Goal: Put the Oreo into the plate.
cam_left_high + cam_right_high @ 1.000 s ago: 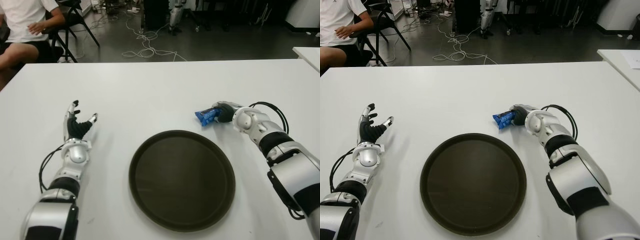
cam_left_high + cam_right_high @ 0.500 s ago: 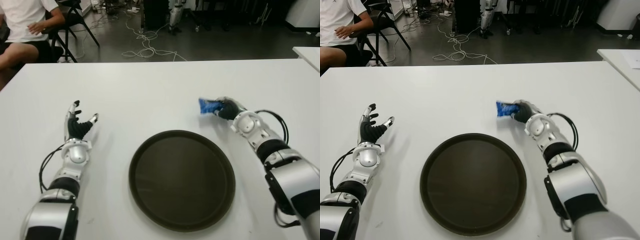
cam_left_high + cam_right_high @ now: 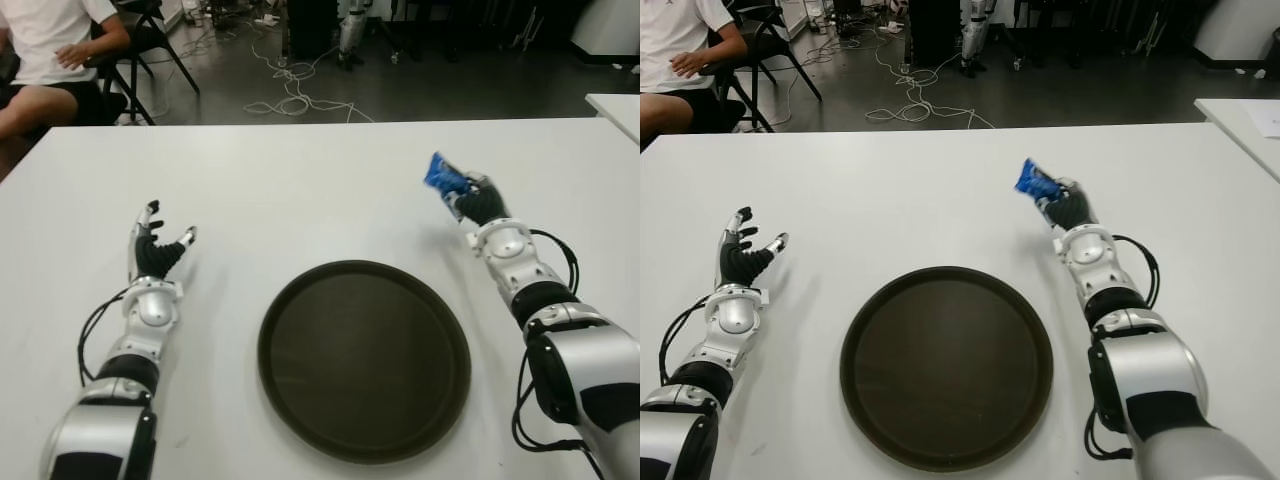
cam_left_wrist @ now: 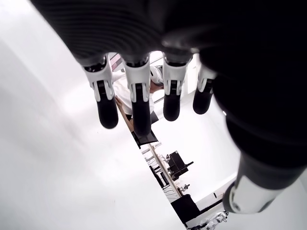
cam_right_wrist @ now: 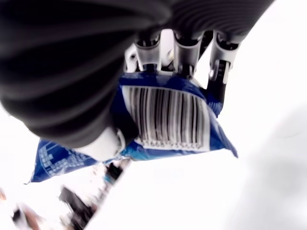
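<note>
My right hand [image 3: 478, 203] is lifted above the white table [image 3: 300, 180], up and to the right of the plate, with its fingers shut on the blue Oreo packet [image 3: 441, 178]. The right wrist view shows the Oreo packet [image 5: 168, 120] barcode side up, pinned between thumb and fingers. The round dark plate [image 3: 364, 357] lies flat at the table's front centre with nothing on it. My left hand [image 3: 152, 252] shows at the left of the plate, fingers spread and holding nothing.
A second white table's corner [image 3: 618, 108] shows at the far right. Beyond the table's far edge a person [image 3: 45, 50] sits on a chair at the upper left, and cables [image 3: 290, 95] trail over the dark floor.
My right hand has lifted the Oreo packet off the table and carried it up and to the right, turning the wrist upright. The left hand has not moved.
</note>
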`<action>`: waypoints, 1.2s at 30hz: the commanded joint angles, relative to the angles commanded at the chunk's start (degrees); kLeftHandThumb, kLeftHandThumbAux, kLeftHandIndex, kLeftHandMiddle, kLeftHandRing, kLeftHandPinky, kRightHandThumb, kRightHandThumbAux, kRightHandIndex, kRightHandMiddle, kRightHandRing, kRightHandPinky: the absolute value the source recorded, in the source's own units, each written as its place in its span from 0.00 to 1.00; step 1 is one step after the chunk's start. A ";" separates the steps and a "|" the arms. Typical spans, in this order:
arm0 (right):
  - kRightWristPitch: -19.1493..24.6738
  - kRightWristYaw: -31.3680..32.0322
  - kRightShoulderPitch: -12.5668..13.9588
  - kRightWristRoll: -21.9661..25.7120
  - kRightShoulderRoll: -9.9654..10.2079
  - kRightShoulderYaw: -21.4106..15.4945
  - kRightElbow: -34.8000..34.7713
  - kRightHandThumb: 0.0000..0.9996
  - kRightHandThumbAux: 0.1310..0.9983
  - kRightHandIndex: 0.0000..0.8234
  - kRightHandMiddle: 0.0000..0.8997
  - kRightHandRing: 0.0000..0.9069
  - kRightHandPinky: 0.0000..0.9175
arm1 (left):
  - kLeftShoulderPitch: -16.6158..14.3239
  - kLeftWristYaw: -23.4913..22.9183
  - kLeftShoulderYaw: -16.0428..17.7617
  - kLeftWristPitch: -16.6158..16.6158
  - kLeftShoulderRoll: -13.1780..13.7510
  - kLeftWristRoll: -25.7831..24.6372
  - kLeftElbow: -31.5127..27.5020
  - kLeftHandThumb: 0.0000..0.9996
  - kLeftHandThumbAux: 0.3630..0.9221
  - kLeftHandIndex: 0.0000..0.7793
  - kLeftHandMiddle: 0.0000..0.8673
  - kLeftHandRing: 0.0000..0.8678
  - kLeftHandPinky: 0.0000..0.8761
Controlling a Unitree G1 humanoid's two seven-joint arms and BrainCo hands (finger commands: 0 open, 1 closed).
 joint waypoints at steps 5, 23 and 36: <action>0.29 1.65 -0.01 1.55 0.12 -1.42 -0.20 0.70 0.68 0.53 0.90 0.88 0.87 | -0.06 0.31 -0.20 0.19 0.11 0.27 0.11 0.22 0.62 0.10 0.17 0.18 0.22; 4.70 20.46 -0.66 11.08 -0.44 -9.21 -0.71 0.71 0.68 0.53 0.88 0.88 0.86 | 0.02 -1.30 0.21 -0.18 0.37 -0.56 0.23 0.24 0.60 0.09 0.15 0.17 0.22; 6.36 28.64 -0.57 14.17 -0.72 -11.21 -1.97 0.71 0.68 0.53 0.88 0.87 0.86 | 0.05 0.22 -0.60 -0.04 0.75 0.75 0.31 0.24 0.61 0.10 0.16 0.19 0.22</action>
